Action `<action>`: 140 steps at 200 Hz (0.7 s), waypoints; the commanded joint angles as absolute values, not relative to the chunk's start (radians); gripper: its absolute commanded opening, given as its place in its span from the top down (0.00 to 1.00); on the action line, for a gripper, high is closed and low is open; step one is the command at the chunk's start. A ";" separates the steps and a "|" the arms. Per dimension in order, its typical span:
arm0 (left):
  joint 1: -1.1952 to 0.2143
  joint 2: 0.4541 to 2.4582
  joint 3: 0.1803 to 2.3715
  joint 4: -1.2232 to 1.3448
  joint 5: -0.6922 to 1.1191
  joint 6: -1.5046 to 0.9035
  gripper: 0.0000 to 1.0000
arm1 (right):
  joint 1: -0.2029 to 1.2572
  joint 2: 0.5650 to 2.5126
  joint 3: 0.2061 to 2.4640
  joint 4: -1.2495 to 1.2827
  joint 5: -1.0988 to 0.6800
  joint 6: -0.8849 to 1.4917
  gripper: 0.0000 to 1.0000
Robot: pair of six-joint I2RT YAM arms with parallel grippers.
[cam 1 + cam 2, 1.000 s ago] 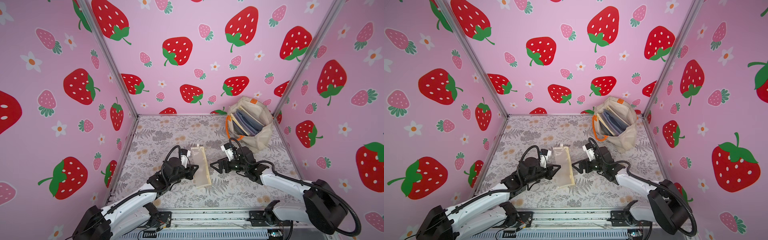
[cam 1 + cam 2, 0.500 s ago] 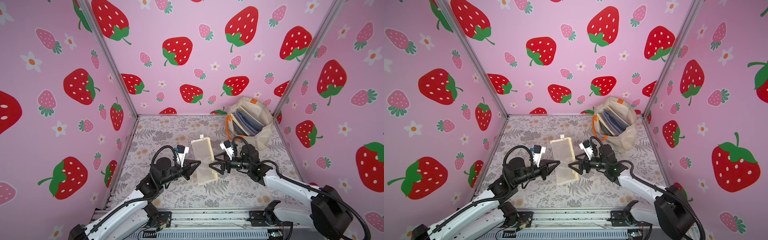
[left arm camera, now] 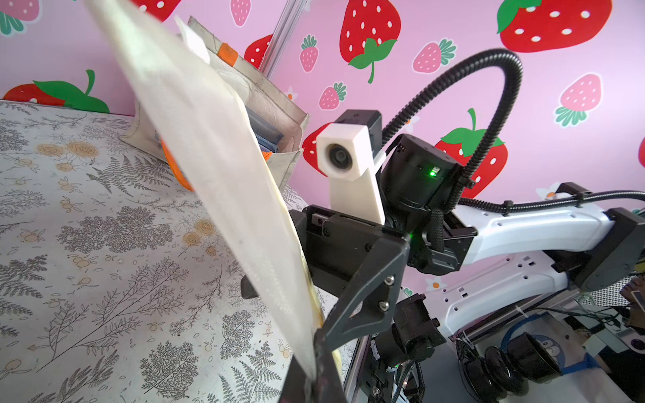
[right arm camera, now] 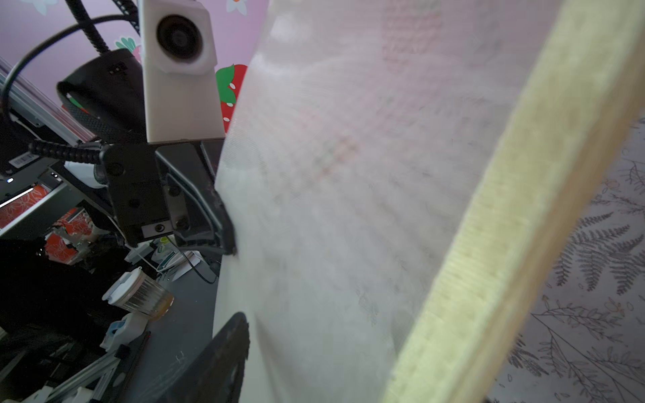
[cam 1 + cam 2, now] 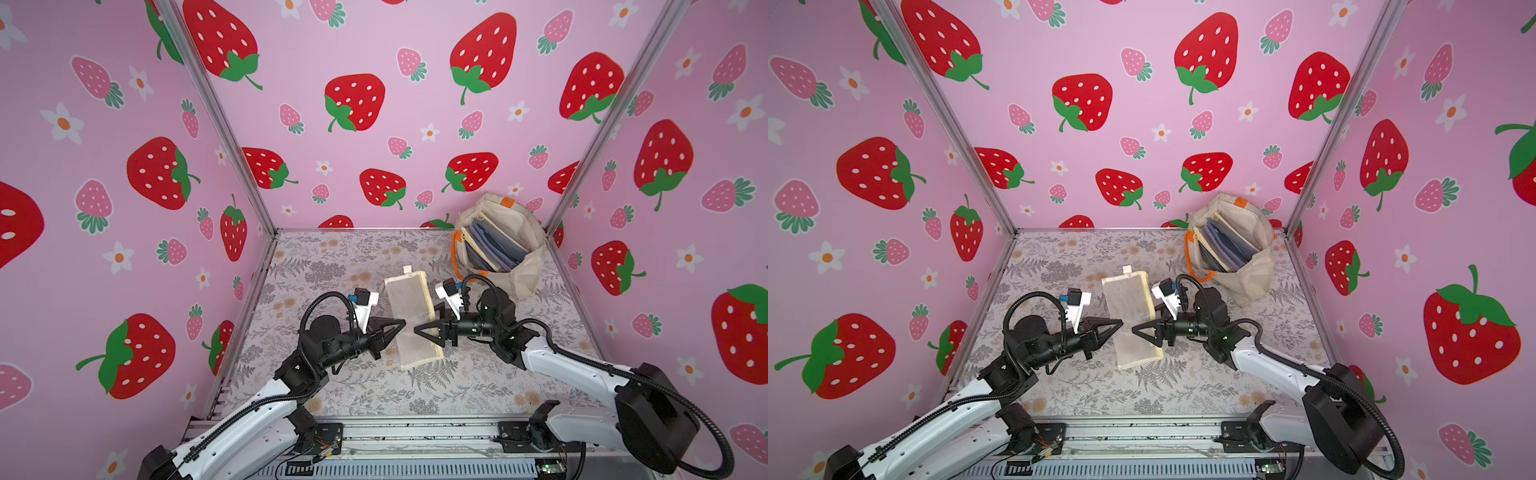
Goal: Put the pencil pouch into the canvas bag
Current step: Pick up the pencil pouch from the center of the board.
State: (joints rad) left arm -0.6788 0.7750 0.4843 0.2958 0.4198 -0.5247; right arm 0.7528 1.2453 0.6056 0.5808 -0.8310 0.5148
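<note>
The left fingers (image 5: 392,323) are clenched on one long edge of the pencil pouch (image 5: 409,309), which we see held up, tilted, above the tabletop (image 5: 457,382). The right fingers (image 5: 422,331) stand apart, straddling its opposite edge. The canvas bag (image 5: 525,266) stands open by the far right corner.

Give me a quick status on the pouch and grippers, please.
Left gripper shut on pouch, pouch up off table. Right gripper astride its yellow edge, grip unclear. Bag open at far right corner, nothing between.
</note>
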 commanded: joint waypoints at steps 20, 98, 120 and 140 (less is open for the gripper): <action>-0.676 0.793 0.458 0.353 0.410 -0.534 1.00 | 0.754 1.224 0.636 0.622 -0.879 0.534 0.66; -0.675 0.799 0.463 0.225 0.254 -0.508 0.67 | 0.715 1.144 0.771 0.193 -0.732 0.374 1.00; -0.672 0.817 0.469 0.169 0.190 -0.499 0.28 | 0.633 1.127 0.912 -0.117 -0.616 0.257 1.00; -0.668 0.838 0.479 0.120 0.148 -0.485 0.13 | 0.547 1.137 1.073 -0.334 -0.505 0.151 1.00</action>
